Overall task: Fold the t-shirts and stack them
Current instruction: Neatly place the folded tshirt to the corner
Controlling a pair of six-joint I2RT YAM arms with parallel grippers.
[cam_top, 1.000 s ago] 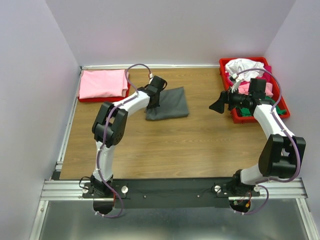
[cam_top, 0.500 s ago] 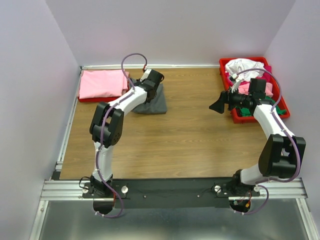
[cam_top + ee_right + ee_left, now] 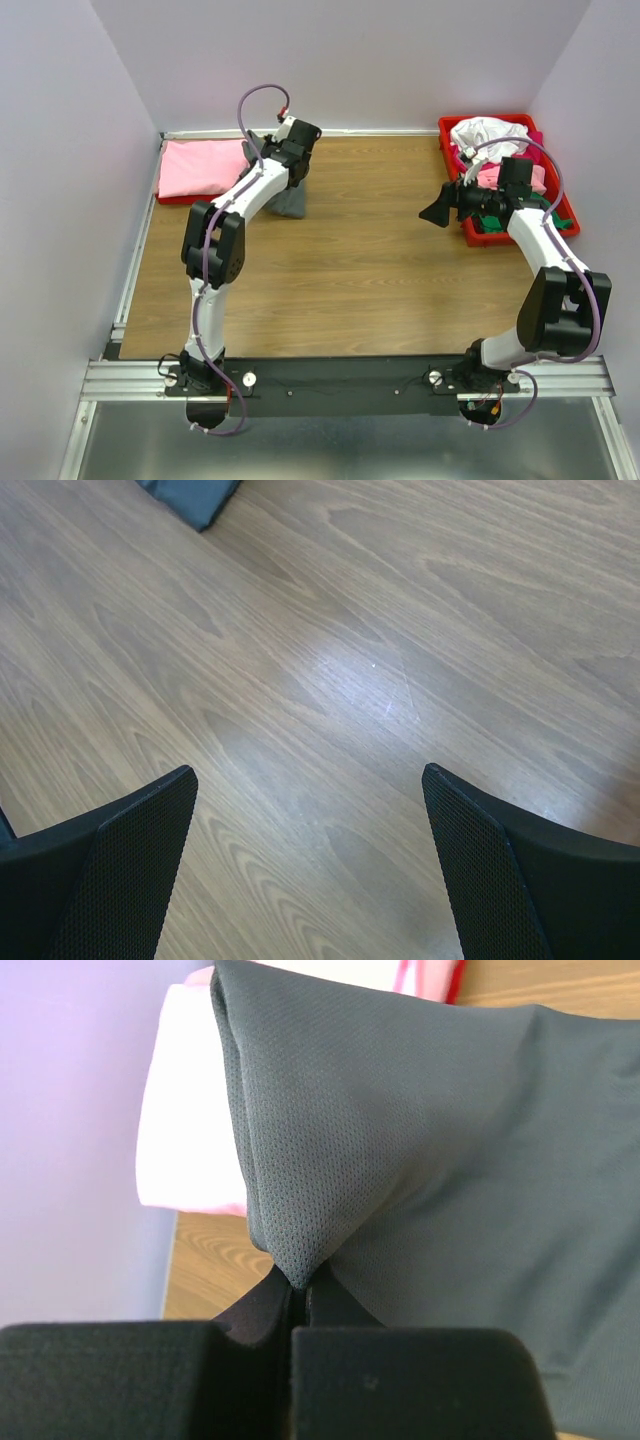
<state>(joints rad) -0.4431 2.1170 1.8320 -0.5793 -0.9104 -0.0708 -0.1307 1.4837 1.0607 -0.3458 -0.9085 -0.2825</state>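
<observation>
My left gripper is shut on a pinched fold of the dark grey t-shirt, which is lifted and drapes down from the jaws. From above, the left gripper is at the far left of the table, with the grey t-shirt hanging beneath it, right beside the folded pink t-shirt. The pink t-shirt also shows just beyond the grey cloth. My right gripper hovers open over bare wood, and nothing is between its fingers.
A red tray at the far right holds a heap of white, pink and green t-shirts. The pink t-shirt lies on another red tray against the left wall. A corner of grey cloth shows in the right wrist view.
The left gripper has carried the grey t-shirt left and back, from flat on the table to bunched and hanging beside the pink one. The right arm has stayed still.
</observation>
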